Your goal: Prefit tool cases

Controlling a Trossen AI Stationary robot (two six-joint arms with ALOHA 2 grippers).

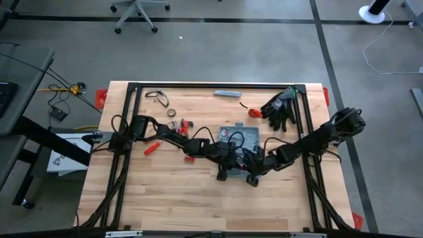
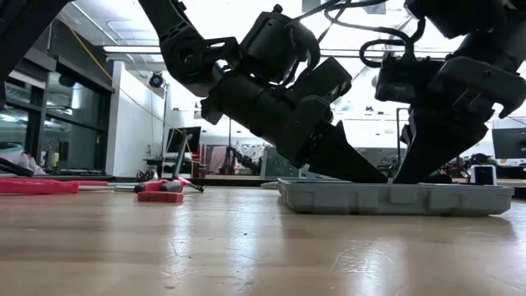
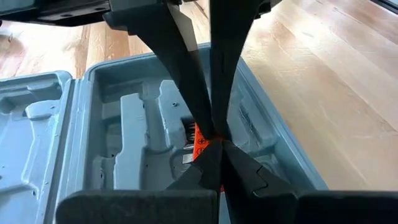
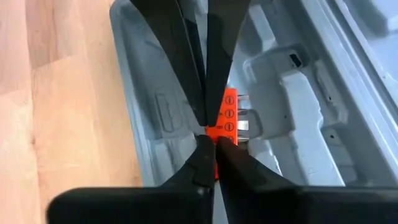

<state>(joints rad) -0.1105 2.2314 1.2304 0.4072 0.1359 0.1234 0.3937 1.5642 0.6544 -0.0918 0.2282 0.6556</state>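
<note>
- The wooden worktop [image 1: 165, 198] carries all items inside a black frame [image 1: 211, 86] that runs along its far and side edges.
- The tool case [image 1: 246, 137] lies open just right of the worktop's centre, flat on the surface; in the low view its grey shell [image 2: 394, 199] sits level on the wood.
- The left gripper [image 3: 214, 138] reaches in from the left edge and points down into the case. Its fingers are pressed together; whether they pinch the orange bit holder [image 3: 200, 146] below them cannot be told.
- The right gripper [image 4: 208, 134] reaches in from the right edge and stands in the same tray. Its fingers are closed tip to tip, directly over the orange part [image 4: 228, 118].
- Both arms cross over the near half of the case and hide it from above.
- Black gloves [image 1: 281, 107] lie near the far right corner.
- A slim grey bar [image 1: 227, 94] lies at the far edge.
- Red-handled tools [image 1: 153, 148] lie left of the case.
</note>
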